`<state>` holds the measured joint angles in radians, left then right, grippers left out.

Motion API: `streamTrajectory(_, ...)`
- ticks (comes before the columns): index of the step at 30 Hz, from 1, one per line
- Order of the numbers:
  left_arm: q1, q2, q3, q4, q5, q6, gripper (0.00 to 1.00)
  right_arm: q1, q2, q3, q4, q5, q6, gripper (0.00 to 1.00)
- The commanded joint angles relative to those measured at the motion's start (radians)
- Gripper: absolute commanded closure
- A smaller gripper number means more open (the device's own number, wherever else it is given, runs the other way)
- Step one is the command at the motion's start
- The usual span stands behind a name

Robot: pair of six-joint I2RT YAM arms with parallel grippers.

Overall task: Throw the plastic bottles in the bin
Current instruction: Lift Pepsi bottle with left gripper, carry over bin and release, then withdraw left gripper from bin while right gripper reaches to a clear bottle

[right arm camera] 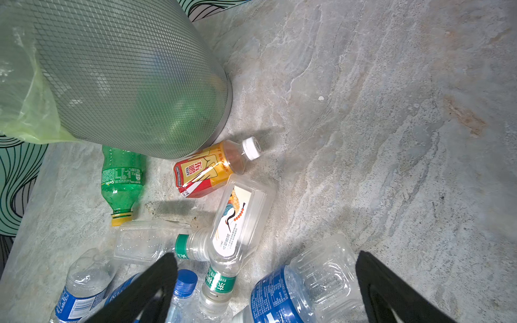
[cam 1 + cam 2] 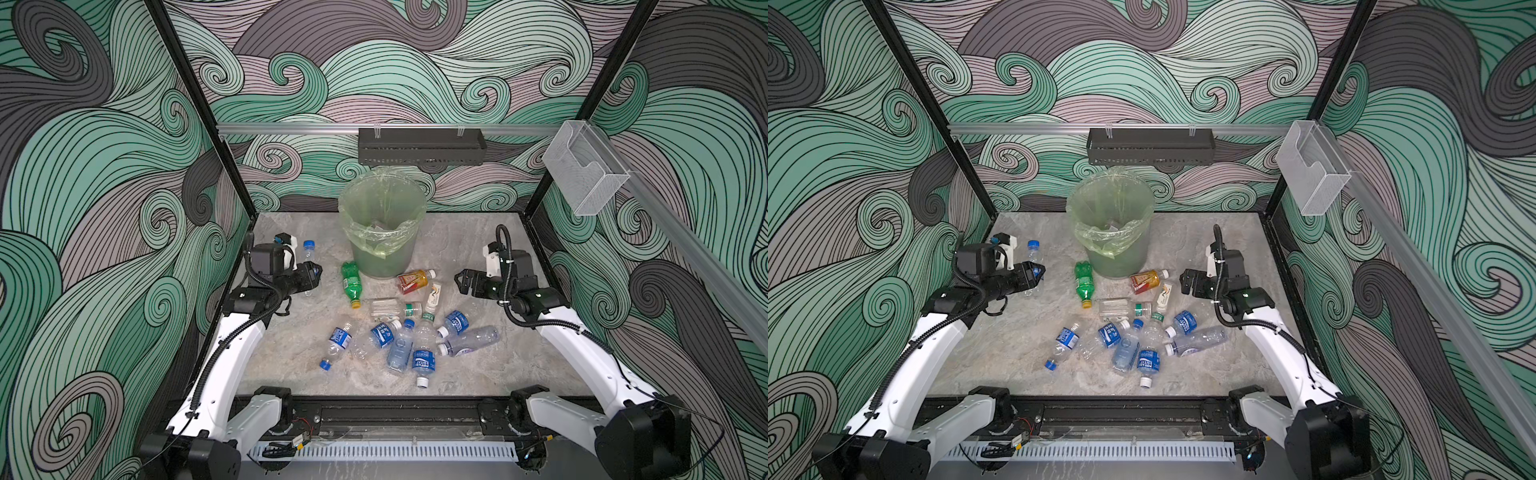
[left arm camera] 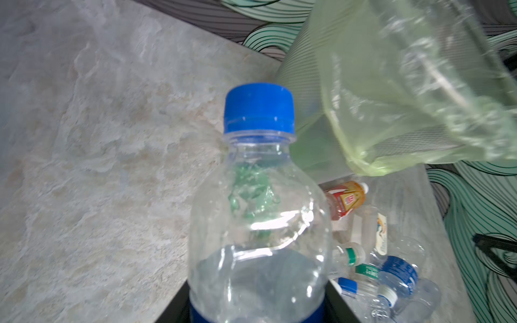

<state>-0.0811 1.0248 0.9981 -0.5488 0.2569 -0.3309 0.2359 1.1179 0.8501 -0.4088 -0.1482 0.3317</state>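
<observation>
Sprite label (image 1: pixel 120 175) on green bottle (image 1: pixel 122 195)

A clear blue-capped bottle (image 3: pixel 260 212) sits clamped in the jaws of the left gripper (image 2: pixel 314 272), cap pointing away, with the bag-lined grey-green bin (image 2: pixel 382 232) upright just beyond, while a green bottle (image 2: pixel 351 282), an amber bottle (image 2: pixel 415 280) and blue-labelled bottles (image 2: pixel 382 336) lie ahead of and under the spread jaws of the right gripper (image 2: pixel 459 284).

The left arm (image 2: pixel 239 353) and right arm (image 2: pixel 577 345) are white-shelled with black joints and corrugated black cables (image 2: pixel 206 370).
</observation>
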Motion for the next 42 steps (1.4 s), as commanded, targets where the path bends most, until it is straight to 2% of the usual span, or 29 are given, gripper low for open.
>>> streamTrajectory(1, -0.006, 0.044, 0.116, 0.071, 0.124, 0.040, 0.52, -0.005, -0.003, -0.016, 0.004, -0.016, 0.021, 0.00)
streamTrajectory(4, -0.014, 0.129, 0.239, 0.099, 0.176, 0.041, 0.52, -0.005, -0.007, -0.025, 0.009, -0.022, 0.037, 0.00)
streamTrajectory(9, -0.115, 0.403, 0.614, 0.110, 0.172, 0.018, 0.50, -0.004, 0.005, -0.024, 0.015, -0.067, 0.059, 0.00)
streamTrajectory(10, -0.139, 0.471, 0.694, 0.097, 0.170, 0.013, 0.44, -0.004, 0.004, -0.023, 0.015, -0.083, 0.058, 0.00)
streamTrajectory(12, -0.177, 0.605, 0.868, 0.054, 0.218, 0.025, 0.15, -0.003, -0.007, -0.022, 0.011, -0.112, 0.059, 0.00)
streamTrajectory(14, -0.195, 0.708, 1.007, -0.028, 0.200, 0.016, 0.10, -0.003, -0.025, -0.021, 0.002, -0.117, 0.064, 0.00)
streamTrajectory(16, -0.197, 0.742, 1.046, -0.053, 0.183, 0.009, 0.08, -0.003, -0.043, -0.021, -0.019, -0.115, 0.061, 0.00)
streamTrajectory(23, -0.181, 0.553, 0.777, 0.035, 0.090, 0.021, 0.04, -0.002, -0.073, -0.025, -0.078, -0.081, 0.045, 0.00)
streamTrajectory(31, -0.143, 0.279, 0.484, -0.059, -0.022, 0.095, 0.04, -0.001, -0.034, 0.017, -0.136, -0.095, 0.036, 0.00)
streamTrajectory(38, -0.118, 0.068, 0.243, -0.164, -0.167, 0.168, 0.02, 0.006, -0.033, 0.081, -0.301, -0.064, 0.021, 0.03)
streamTrajectory(42, -0.115, -0.011, 0.130, -0.216, -0.249, 0.167, 0.02, 0.009, -0.066, 0.088, -0.393, -0.017, 0.046, 0.05)
